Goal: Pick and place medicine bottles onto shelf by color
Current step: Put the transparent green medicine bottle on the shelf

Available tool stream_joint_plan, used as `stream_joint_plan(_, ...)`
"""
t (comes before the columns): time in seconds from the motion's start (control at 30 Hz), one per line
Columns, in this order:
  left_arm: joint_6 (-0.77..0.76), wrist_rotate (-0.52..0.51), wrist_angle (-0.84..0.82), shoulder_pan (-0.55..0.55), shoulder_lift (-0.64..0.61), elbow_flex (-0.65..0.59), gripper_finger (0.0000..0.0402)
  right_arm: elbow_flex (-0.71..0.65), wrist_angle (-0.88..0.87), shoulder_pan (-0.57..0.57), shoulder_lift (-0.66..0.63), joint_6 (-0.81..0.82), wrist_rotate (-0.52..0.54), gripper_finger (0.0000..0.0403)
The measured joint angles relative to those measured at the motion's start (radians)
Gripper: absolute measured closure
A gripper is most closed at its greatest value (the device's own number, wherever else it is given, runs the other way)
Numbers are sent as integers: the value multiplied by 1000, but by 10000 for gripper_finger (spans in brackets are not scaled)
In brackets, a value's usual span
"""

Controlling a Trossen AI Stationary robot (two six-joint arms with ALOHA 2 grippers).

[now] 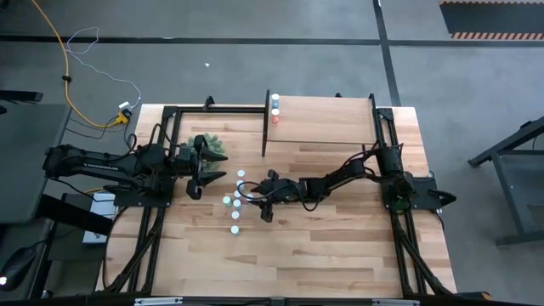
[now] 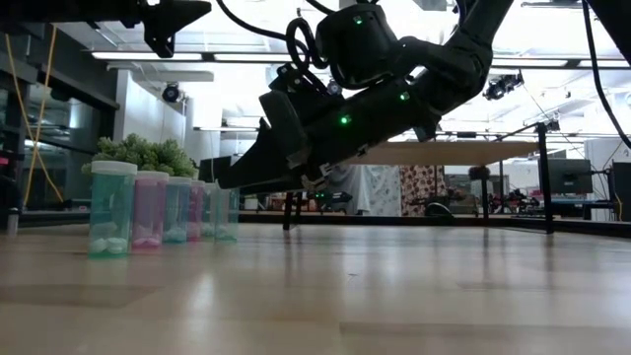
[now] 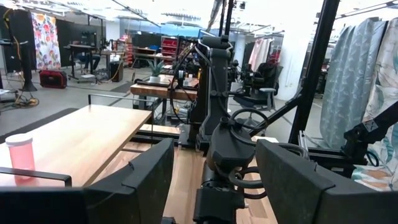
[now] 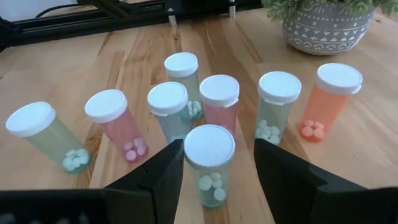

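Bench [image 1: 340,246] of striped wood. Shelf [image 1: 327,119] at its far edge; two bottles stand at its left end [image 1: 275,109]. Right gripper [image 4: 217,171] low over the bench cluster, fingers apart, straddling one teal, white-capped bottle [image 4: 209,163], no visible contact. Seven more medicine bottles [image 4: 219,99] stand beyond. Left gripper [image 1: 201,177] waits beside the potted plant [image 1: 214,146], fingers apart, nothing held.

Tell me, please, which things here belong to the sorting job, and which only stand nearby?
Belong to the job:
- medicine bottles, standing in a group on the table
- shelf, two bottles already on it
- right gripper, fingers open around one bottle

Only nearby:
- potted plant
- left gripper, waiting
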Motion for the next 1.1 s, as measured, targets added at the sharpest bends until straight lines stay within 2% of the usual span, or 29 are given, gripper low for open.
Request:
stream_joint_plan(0.1, 0, 0, 0, 0, 0, 0, 186, 0, 0, 0, 0, 0, 0, 225)
stream_joint_plan(0.43, 0, 0, 0, 0, 0, 0, 186, 0, 0, 0, 0, -6, 0, 296)
stream_joint_plan(0.87, 0, 0, -8, 0, 0, 0, 186, -1, -12, 1, -12, -41, -3, 300)
stream_joint_plan(1.1, 1, 0, -22, 0, 0, 0, 186, -1, -149, 8, -149, -130, -19, 299)
